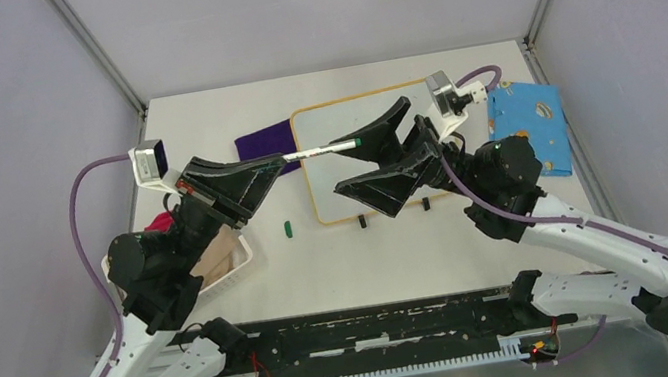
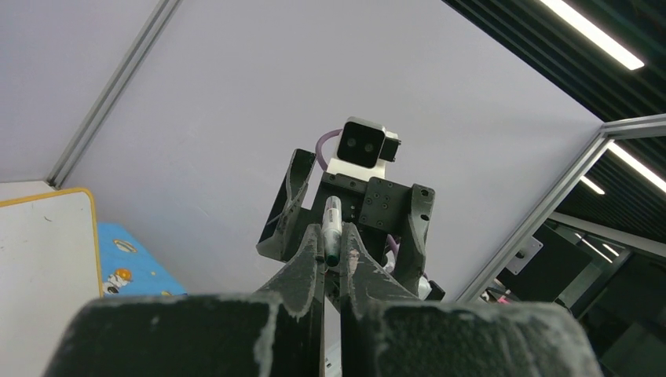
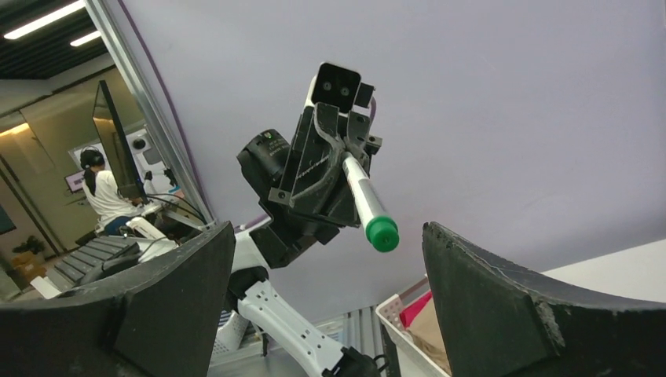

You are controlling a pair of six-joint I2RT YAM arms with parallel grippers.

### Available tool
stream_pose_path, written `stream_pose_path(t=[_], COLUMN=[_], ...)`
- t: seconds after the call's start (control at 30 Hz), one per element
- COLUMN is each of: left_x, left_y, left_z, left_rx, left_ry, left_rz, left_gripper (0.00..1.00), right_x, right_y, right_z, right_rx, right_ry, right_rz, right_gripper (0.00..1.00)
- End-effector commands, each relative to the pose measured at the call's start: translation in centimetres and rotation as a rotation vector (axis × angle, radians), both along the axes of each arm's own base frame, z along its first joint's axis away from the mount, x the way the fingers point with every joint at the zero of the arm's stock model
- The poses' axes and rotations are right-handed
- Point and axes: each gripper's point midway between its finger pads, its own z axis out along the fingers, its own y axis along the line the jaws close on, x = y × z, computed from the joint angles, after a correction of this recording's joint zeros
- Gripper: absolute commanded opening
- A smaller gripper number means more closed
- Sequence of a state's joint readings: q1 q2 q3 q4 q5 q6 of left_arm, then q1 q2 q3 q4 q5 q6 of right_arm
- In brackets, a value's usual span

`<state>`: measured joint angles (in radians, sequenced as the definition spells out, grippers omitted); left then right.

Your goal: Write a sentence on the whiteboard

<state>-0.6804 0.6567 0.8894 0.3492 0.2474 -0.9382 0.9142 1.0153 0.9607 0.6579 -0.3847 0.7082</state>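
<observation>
The whiteboard (image 1: 320, 125), white with a thin orange frame, lies at the table's middle back; its corner shows in the left wrist view (image 2: 39, 267). No sentence shows on its visible part, and the grippers hide much of it. My left gripper (image 1: 277, 162) is shut on a white marker (image 1: 324, 150) with a green end and holds it level above the board, pointing right. My right gripper (image 1: 352, 165) is open, its jaws wide on either side of the marker's green end (image 3: 382, 233) without touching it. The marker sits pinched between the left fingertips (image 2: 318, 251).
A small green piece (image 1: 287, 227) lies on the table left of the board's feet. A purple cloth (image 1: 264, 142) lies at the board's left, a blue patterned cloth (image 1: 527, 122) at its right. A white basket (image 1: 238, 256) with pink and tan cloths stands under the left arm.
</observation>
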Motion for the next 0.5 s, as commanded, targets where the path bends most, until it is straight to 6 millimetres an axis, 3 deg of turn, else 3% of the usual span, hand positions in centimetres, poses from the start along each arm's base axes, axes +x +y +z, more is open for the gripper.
stream_pose_path(t=[0.0, 0.23, 0.47], left_x=[-1.4, -1.0, -0.6], left_y=[0.5, 0.3, -0.1], left_z=[2.0, 1.5, 1.0], left_rx=[-0.060, -0.050, -0.028], left_ry=[-0.049, -0.039, -0.032], left_rz=[-0.039, -0.035, -0.031], left_gripper=[0.02, 0.02, 0.02], right_x=[-1.2, 0.7, 0.4], right_y=[-1.3, -2.9, -0.5], right_z=[4.5, 3.9, 4.2], right_rx=[0.129, 0.206, 0.089], right_ry=[-0.037, 0.045, 0.025], right_rz=[0.038, -0.080, -0.008], right_gripper=[0.93, 0.89, 0.87])
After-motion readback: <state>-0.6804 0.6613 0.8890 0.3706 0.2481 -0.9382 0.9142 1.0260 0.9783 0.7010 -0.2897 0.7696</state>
